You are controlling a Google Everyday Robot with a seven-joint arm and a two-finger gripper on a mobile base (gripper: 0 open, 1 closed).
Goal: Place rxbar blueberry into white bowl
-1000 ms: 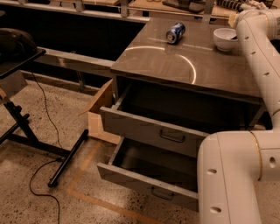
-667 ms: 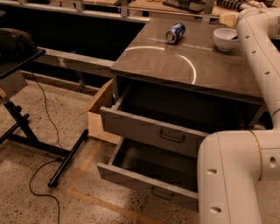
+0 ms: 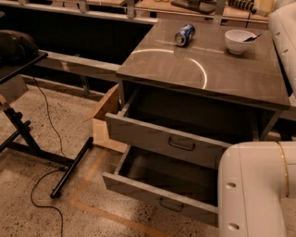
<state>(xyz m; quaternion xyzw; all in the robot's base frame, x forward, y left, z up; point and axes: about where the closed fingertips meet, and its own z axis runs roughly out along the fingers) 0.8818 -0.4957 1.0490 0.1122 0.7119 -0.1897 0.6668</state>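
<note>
Rxbar blueberry (image 3: 253, 38) mostly hidden in white bowl (image 3: 236, 43); hand partly seen

bench (image 3: 203, 69): 1
drawers, both pulled out at the near edge: 2, upper drawer (image 3: 166, 139) and lower drawer (image 3: 152, 192)
blue can (image 3: 184, 34), on its side by the far edge: 1
white bowl (image 3: 236, 45), far right corner: 1
rxbar blueberry (image 3: 253, 38), dark, at the bowl's rim: 1
gripper (image 3: 242, 4), beyond the far right corner: 1
cardboard box (image 3: 104, 121), left edge, on the floor: 1
</note>
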